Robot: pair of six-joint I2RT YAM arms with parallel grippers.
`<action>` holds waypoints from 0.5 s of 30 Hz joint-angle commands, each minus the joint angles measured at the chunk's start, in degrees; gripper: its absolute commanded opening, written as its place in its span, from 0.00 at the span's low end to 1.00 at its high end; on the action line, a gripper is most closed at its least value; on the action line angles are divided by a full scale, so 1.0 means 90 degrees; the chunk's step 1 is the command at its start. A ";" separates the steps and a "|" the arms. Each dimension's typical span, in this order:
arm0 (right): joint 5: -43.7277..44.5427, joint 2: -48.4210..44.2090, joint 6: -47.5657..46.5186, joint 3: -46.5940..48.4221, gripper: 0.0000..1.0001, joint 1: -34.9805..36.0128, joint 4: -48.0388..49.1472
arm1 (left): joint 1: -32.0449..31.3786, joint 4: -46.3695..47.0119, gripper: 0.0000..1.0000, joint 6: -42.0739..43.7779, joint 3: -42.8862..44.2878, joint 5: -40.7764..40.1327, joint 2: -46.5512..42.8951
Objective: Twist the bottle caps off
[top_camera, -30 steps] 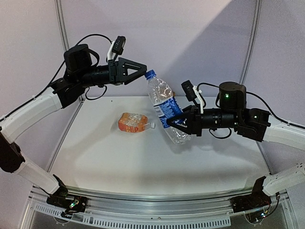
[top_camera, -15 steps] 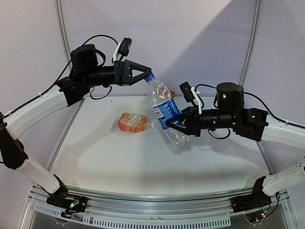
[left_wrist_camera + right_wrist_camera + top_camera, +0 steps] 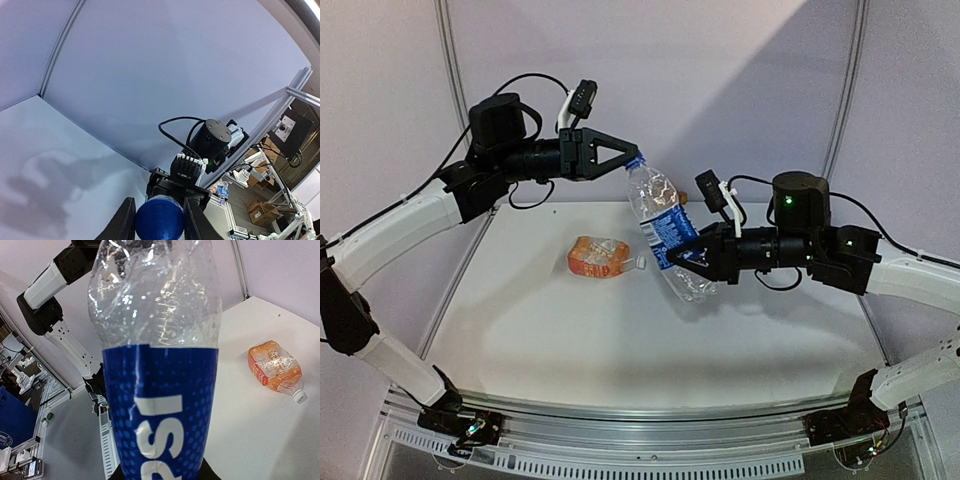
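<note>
Both clamp: left end effector (image 3: 632,158) on round dark-blue plastic cap (image 3: 159,223), right end effector (image 3: 683,258) on slim clear bottle (image 3: 653,200), which might spin.

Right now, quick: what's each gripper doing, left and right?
Left gripper: closed on the dark blue round plastic screw cap.
Right gripper: closed around the slim clear plastic water bottle with the blue label.
</note>
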 commanded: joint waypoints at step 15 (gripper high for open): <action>0.5021 0.1349 -0.1603 0.1835 0.00 0.0456 -0.2217 | -0.0662 -0.3180 0.00 -0.1606 0.0835 -0.3377 0.0580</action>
